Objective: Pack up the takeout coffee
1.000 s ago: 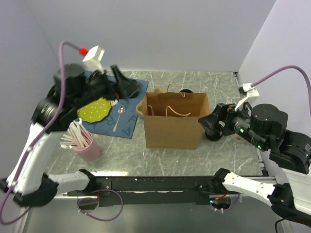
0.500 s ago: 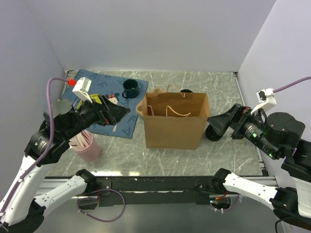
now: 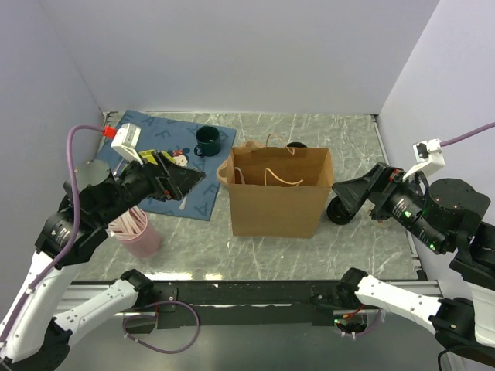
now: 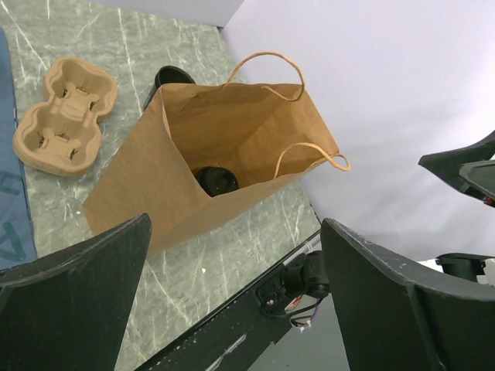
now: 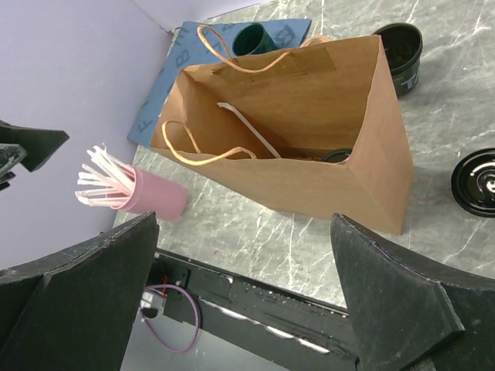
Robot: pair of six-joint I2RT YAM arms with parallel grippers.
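The brown paper bag (image 3: 277, 202) stands open in the middle of the table. At its bottom lies the takeout coffee, its round black lid (image 4: 216, 180) showing in the left wrist view and only an edge (image 5: 338, 155) in the right wrist view. A white straw (image 5: 249, 129) leans inside the bag. My left gripper (image 3: 192, 178) hovers left of the bag, open and empty (image 4: 236, 255). My right gripper (image 3: 346, 192) hangs right of the bag, open and empty too (image 5: 246, 247).
An open black cup (image 5: 401, 45) stands behind the bag and a loose black lid (image 5: 478, 182) lies to its right. A cardboard cup carrier (image 4: 66, 116) lies left of the bag. The green mug (image 3: 206, 141) sits on the blue mat (image 3: 203, 202). The pink cup of straws (image 3: 139, 232) stands near left.
Both arms have drawn back from the bag, the left one coming away from the mug and mat toward the near side, the right one moving right. Both grippers stayed open.
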